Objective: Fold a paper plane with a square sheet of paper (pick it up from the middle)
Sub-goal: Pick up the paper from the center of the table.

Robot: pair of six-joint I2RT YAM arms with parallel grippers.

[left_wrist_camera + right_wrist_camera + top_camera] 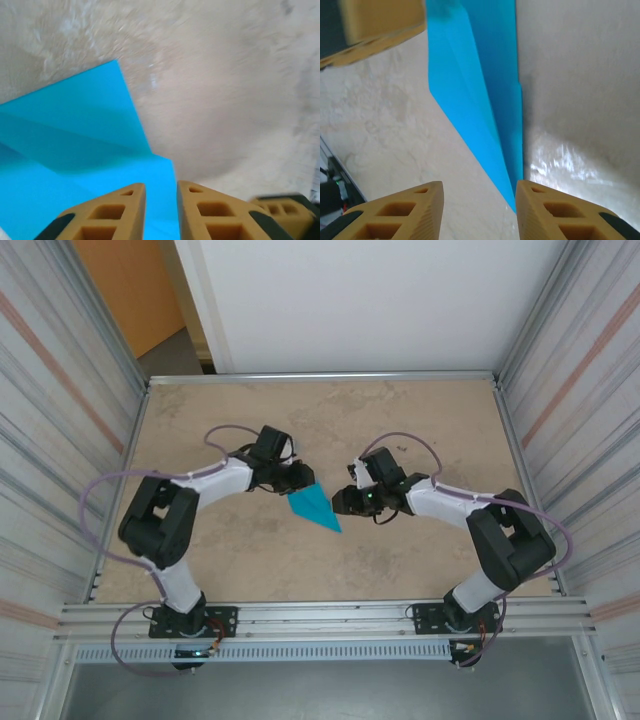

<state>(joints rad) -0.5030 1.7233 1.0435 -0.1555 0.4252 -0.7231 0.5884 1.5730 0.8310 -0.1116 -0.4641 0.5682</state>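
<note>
The teal-blue paper [313,505], folded into a narrow pointed dart with layered creases, lies flat on the table's middle, tip toward the near right. My left gripper [300,478] hovers over its wide far-left end. In the left wrist view its fingertips [161,192] stand a narrow gap apart, with the paper [75,150] showing beneath and between them. My right gripper [340,502] sits just right of the dart. It [479,192] is partly open, and the paper's [475,75] pointed tip ends by its right fingertip [530,197].
The beige speckled tabletop [400,420] has a metal rim and corrugated side walls. A rail [320,620] with both arm bases runs along the near edge. The left arm's finger [375,25] appears at the top left of the right wrist view.
</note>
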